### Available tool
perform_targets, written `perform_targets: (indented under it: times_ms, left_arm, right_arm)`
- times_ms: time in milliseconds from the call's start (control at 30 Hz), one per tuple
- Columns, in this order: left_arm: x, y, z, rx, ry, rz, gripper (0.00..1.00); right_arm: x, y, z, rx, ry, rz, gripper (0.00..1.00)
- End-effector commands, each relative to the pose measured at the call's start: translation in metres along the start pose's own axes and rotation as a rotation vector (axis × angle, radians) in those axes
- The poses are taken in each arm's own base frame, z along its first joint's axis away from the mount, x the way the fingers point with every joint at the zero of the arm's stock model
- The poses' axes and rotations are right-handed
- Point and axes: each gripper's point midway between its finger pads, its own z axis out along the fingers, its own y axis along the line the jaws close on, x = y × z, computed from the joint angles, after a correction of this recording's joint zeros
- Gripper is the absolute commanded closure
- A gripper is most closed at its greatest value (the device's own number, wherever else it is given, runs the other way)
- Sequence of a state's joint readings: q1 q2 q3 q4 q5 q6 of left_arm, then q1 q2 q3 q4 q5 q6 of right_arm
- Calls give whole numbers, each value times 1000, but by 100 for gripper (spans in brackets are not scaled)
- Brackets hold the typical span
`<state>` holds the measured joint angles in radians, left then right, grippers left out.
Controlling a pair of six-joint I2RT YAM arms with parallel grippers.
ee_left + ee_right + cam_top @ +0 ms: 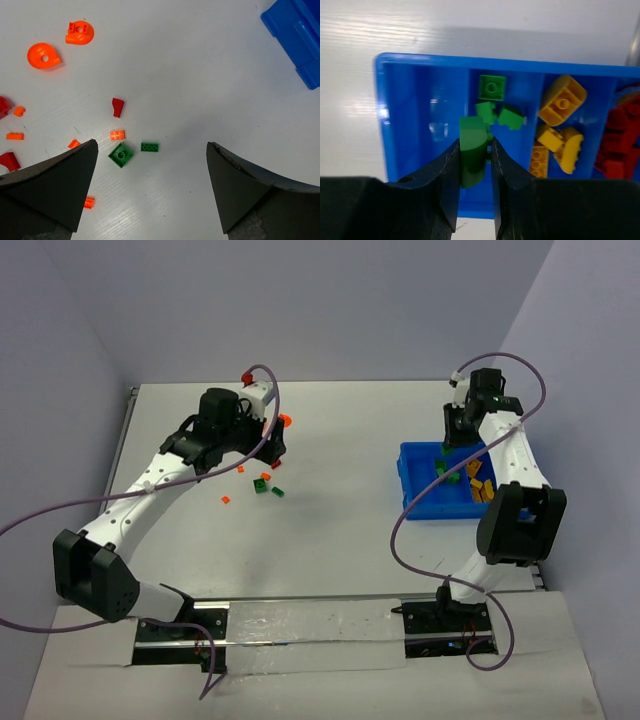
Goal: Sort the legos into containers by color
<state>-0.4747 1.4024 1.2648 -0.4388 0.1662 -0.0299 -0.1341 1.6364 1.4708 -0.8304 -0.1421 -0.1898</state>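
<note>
Bin (418,462) at three o'clock on the table (340,540), part filled. Its green compartment holds three binned greens (492,86). Yellows (560,100) lie in the next one toward three o'clock, and reds (620,145) beyond that. My right pincer (475,146) pinches a green brick (471,134) above that compartment's nine o'clock edge, not yet dropped. My left pincer (152,145) hangs spread wide over the scatter at ten o'clock: round oranges (44,55), loose greens (121,154), red piece (118,107), small oranges (117,134). Judgement: well underway, with a fair scatter left to sort.
</note>
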Motion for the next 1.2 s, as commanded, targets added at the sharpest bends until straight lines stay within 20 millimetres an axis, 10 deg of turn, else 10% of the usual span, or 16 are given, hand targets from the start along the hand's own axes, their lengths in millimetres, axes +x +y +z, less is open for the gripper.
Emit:
perform_targets:
  times_ms: [0,467,667,833,1167]
  left_arm:
    - [-13,11,-3,-52,-19,0,1]
    - [11,23,9,-69,68,-8,1]
    - [34,32,17,-57,153,39,1]
    - [56,38,28,-33,228,78,1]
    - [98,47,59,89,354,209,15]
  right_arm:
    - [-2,-35,13,145,21,-59,100]
    - [58,-38,27,143,200,-107,94]
    - [75,-38,30,143,255,-116,38]
    - [71,-35,25,133,244,-103,14]
    - [23,18,-19,-68,87,-76,11]
